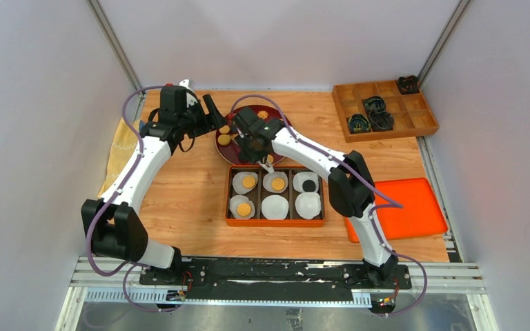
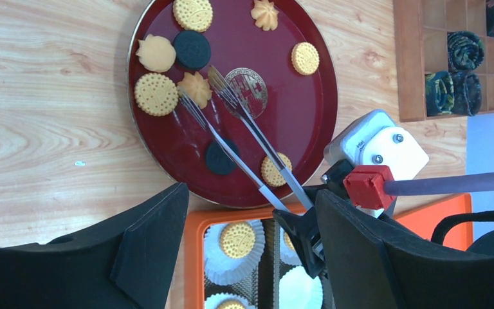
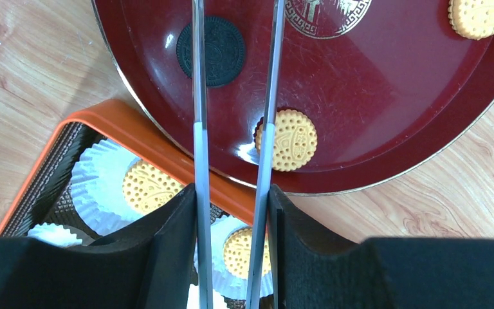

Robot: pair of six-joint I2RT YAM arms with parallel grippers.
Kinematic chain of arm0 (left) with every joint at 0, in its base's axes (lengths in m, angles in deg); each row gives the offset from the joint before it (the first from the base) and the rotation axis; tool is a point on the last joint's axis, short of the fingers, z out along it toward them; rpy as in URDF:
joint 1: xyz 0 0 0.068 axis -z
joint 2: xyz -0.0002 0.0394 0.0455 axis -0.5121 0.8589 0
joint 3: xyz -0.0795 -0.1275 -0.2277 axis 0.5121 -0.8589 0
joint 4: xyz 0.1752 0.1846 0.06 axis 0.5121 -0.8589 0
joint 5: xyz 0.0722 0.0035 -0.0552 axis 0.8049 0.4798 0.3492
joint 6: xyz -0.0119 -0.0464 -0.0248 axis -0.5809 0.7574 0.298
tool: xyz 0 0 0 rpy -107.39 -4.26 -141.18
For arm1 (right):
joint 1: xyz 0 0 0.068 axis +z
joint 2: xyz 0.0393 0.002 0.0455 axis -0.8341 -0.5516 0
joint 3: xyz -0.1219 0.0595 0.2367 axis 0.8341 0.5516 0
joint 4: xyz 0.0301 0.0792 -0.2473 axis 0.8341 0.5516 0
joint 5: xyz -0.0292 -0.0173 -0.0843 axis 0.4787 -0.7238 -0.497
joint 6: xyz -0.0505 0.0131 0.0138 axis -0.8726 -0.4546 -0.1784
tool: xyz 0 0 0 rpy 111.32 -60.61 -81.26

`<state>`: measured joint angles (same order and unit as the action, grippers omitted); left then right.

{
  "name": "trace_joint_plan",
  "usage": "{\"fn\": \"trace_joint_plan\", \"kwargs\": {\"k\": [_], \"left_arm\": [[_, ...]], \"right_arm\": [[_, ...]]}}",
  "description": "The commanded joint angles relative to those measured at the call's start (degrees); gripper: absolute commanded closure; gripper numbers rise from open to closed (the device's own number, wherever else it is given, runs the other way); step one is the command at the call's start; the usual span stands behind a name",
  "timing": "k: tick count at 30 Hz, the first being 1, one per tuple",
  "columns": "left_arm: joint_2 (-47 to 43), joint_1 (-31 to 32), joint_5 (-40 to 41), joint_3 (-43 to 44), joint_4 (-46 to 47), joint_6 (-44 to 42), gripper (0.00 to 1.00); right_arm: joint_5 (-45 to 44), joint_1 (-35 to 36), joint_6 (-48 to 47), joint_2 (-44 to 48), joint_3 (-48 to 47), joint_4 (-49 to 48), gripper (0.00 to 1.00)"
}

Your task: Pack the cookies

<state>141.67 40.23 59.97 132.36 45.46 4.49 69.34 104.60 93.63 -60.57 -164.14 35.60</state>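
Left gripper [image 2: 251,193]: released, jaws wide apart, grasping nothing. Ahead of my fingertips lies the dark red round plate [image 2: 296,122] bearing the small round cookies [image 2: 156,94], some golden and some dark.

Right gripper [image 3: 231,193]: clenched on the slim metal tongs [image 3: 198,96], whose two arms run out from between my fingers over the plate, tips apart. One golden cookie sits at the right-hand arm; contact cannot be confirmed. Beneath these fingers is the orange compartment tray [image 3: 122,125], with golden cookies lying in white crinkled paper cups [image 3: 96,180].
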Motion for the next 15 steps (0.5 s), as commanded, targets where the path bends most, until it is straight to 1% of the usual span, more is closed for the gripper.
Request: {"fn": "trace_joint_plan", "kwargs": {"k": [1,6,15], "left_arm": [[0.64,-0.68,-1.0,0.05,0.58,-0.39,0.22],[0.55,-0.91,-1.8,-0.32,0.95,-0.15,0.22],[-0.18,-0.91,-2.03,-0.33,0.98,0.07,0.22]], "right_arm": [[2.28,-0.62,-0.52,-1.13,-2.56,0.97,0.89],[1.73,-0.7,-0.54,1.39,-1.14,0.97,0.97],[-0.31,-0.73,0.11,10.88,4.91,0.86,1.0]]}}
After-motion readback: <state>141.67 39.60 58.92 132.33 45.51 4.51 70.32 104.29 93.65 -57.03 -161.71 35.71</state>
